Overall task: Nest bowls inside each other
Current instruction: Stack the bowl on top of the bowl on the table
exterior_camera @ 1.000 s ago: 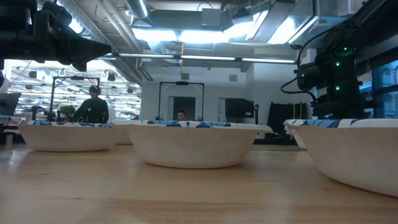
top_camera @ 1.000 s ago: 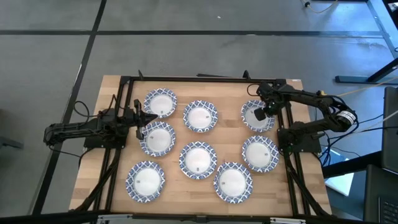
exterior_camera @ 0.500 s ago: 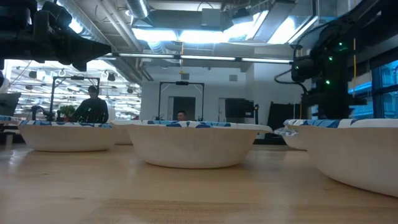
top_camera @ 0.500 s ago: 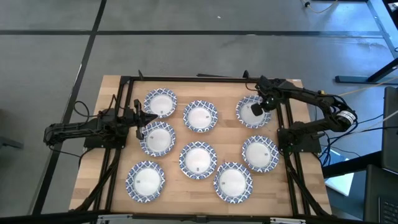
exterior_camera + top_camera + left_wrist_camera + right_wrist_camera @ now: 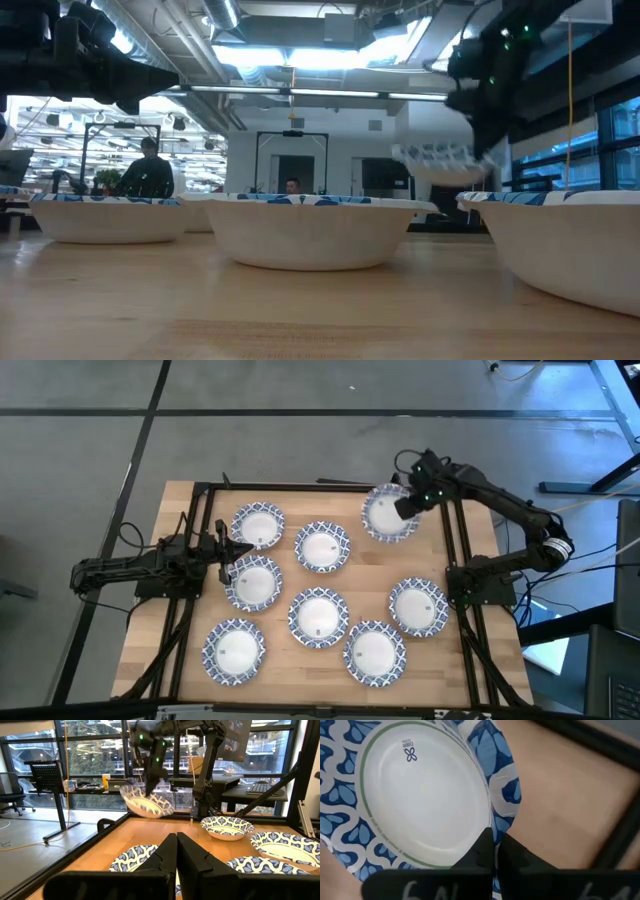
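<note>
Seven bowls [image 5: 319, 617] rest singly and unnested on my wooden table [image 5: 150, 595], in loose rows between the two arms. My right gripper [image 5: 408, 507] pinches the rim of an eighth, lifted bowl [image 5: 386, 514], holding it tilted above the table's far right. My left gripper [image 5: 228, 552] hovers at the left, fingers closed on nothing.

A light wooden worktop [image 5: 280, 660] carries a black frame [image 5: 300, 487] and stands on a grey floor [image 5: 300, 420] crossed by dark lines. Beyond it, in the low view, a seated person [image 5: 146, 172] shows against the room under ceiling lights [image 5: 290, 55]. An office chair [image 5: 11, 790] stands by tall windows [image 5: 85, 750].
</note>
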